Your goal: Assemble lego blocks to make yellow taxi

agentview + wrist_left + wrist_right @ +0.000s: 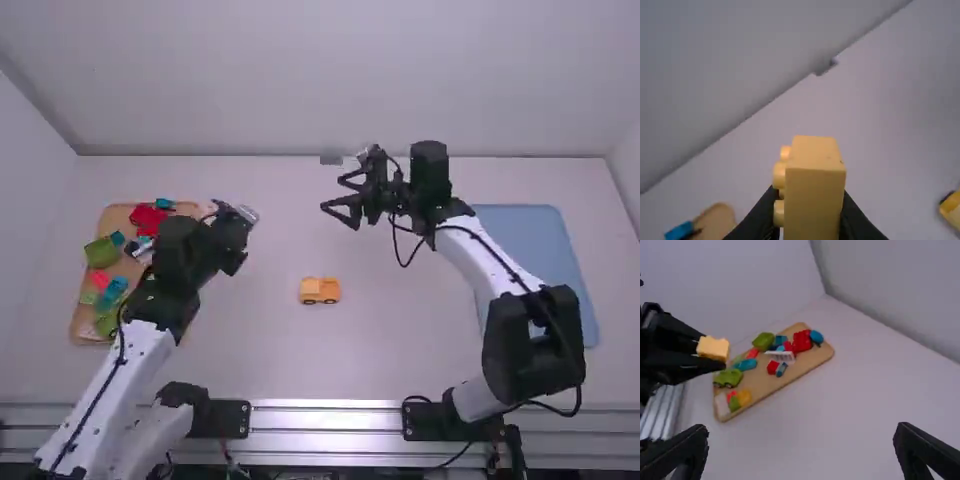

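Observation:
My left gripper (pixel 242 222) is raised just right of the parts tray. In the left wrist view, the left gripper (pixel 807 217) is shut on a yellow block (pixel 812 195) with studs along one side; the same yellow block (pixel 713 348) stands out from its fingertips in the right wrist view. Beyond the table's middle is my right gripper (pixel 334 195), its fingers spread with nothing between them; the right gripper (pixel 801 445) looks wide apart in its own view too. A yellow vehicle on dark wheels (pixel 320 290) stands mid-table between the arms; part of this vehicle (pixel 952 209) shows in the left wrist view.
A wooden tray (pixel 812 362) holds red, green, blue and other pieces; in the high view it lies at the left, partly behind the left arm. A blue mat (pixel 545 250) lies at the right, partly under the right arm. A small grey object (pixel 331 159) is at the back edge.

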You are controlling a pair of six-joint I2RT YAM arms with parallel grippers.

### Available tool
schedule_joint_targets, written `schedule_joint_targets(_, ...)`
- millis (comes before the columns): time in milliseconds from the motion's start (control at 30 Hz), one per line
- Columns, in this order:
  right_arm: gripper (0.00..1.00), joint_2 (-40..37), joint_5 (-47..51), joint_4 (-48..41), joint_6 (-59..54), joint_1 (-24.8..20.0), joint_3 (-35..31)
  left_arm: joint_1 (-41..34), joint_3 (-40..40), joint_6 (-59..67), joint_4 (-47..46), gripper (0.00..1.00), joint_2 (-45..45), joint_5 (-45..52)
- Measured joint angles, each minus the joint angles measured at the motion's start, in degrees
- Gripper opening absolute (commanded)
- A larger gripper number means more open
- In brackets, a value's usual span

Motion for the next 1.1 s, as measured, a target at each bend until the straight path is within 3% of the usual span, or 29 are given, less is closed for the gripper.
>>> schedule_joint_targets(233,0.99,0.0,-1.9,-6.7,-1.2,0.8,0.0,-10.4,0.0,0.7,5.6,0.07,6.4,-4.2)
schedule_joint_targets(433,0.98,0.0,-2.0,-11.0,-2.9,1.0,0.0,-13.5,0.7,0.4,7.7,0.07,11.9,-5.0)
schedule_joint_targets(533,0.93,0.0,-1.6,-11.2,-3.8,1.8,0.0,-14.6,1.1,-1.1,11.5,0.06,14.3,-5.2)
schedule_joint_targets(767,0.89,0.0,2.1,-6.9,-4.0,5.3,0.0,-15.1,1.3,-7.8,18.2,0.03,18.0,-4.5)
schedule_joint_targets(1000,0.75,0.0,5.2,-2.1,-1.5,6.0,0.0,-15.1,1.4,-15.0,25.8,0.02,21.1,-0.9)
schedule_joint_targets(1100,0.69,0.0,5.8,4.6,1.0,6.0,-0.8,-15.1,1.4,-18.1,29.0,0.02,22.5,0.2)
